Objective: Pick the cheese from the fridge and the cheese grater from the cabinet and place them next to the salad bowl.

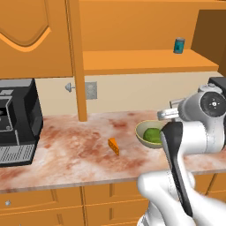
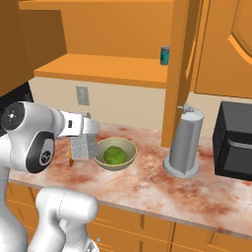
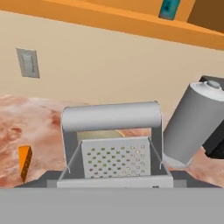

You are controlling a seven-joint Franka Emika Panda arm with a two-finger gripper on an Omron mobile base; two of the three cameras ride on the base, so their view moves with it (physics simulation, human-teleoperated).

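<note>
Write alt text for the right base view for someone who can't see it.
A white robot arm reaches from the left with a grey cheese grater held in its gripper above a marbled counter, just left of the olive salad bowl with its leafy ball. A tall grey cylinder and a black appliance stand to the right.

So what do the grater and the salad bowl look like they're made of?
The cheese grater looks like metal: flat grey, with a perforated face and a smooth loop handle. The salad bowl is olive-green, smooth and matte with a paler rim; ceramic or plastic, the render leaves that open.
</note>
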